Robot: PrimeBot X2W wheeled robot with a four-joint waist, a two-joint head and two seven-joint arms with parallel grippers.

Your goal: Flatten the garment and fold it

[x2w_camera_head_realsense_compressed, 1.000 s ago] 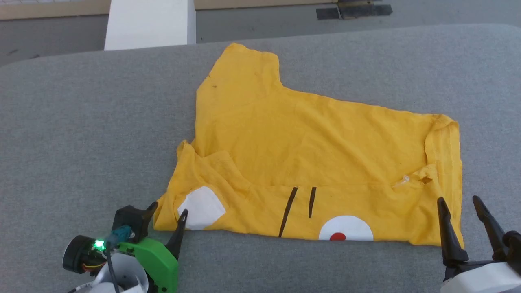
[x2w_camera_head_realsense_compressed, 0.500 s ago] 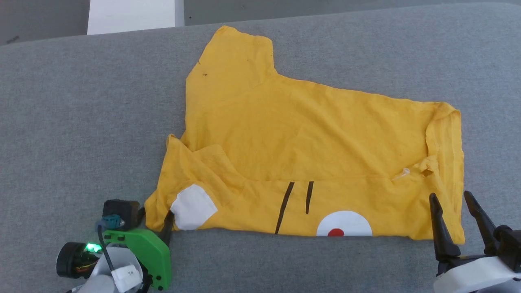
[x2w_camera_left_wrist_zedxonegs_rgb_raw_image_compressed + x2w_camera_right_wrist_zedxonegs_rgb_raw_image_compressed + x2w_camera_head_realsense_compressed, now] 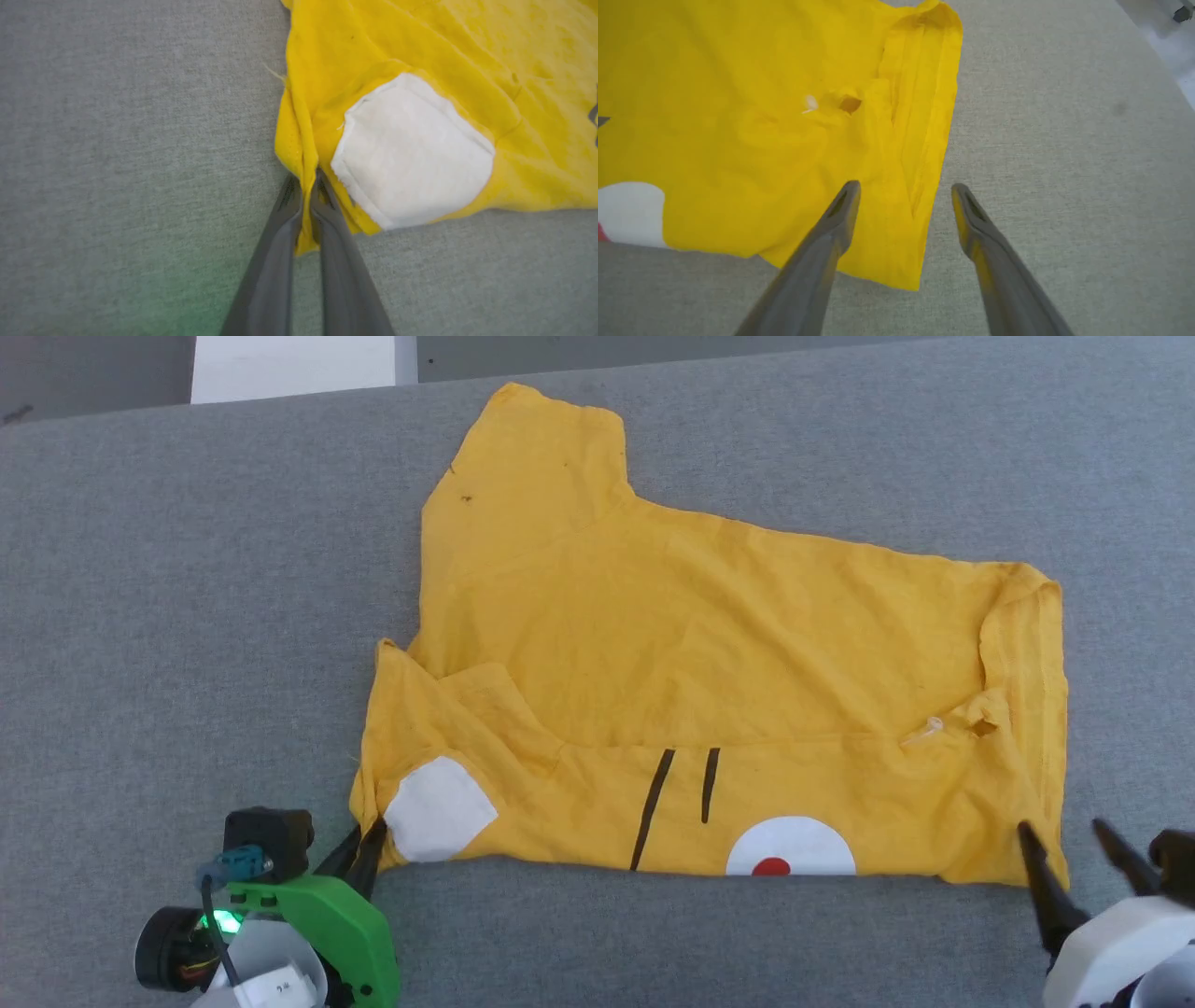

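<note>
Bright, even, diffuse light falls on the table (image 3: 187,616). Shadows are faint, just a thin dark line under the near edge of the shirt (image 3: 709,644). A green lamp (image 3: 222,922) glows in the head view, and a green tint lies on the table at the bottom of the left wrist view. The left claw (image 3: 306,179) and right claw (image 3: 906,189) blur toward the bottom edges of their wrist views. The right claw's outer finger carries a yellow tinge.

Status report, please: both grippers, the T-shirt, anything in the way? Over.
Left gripper shut on T-shirt corner. Right gripper open astride opposite corner. No obstacle seen.
</note>
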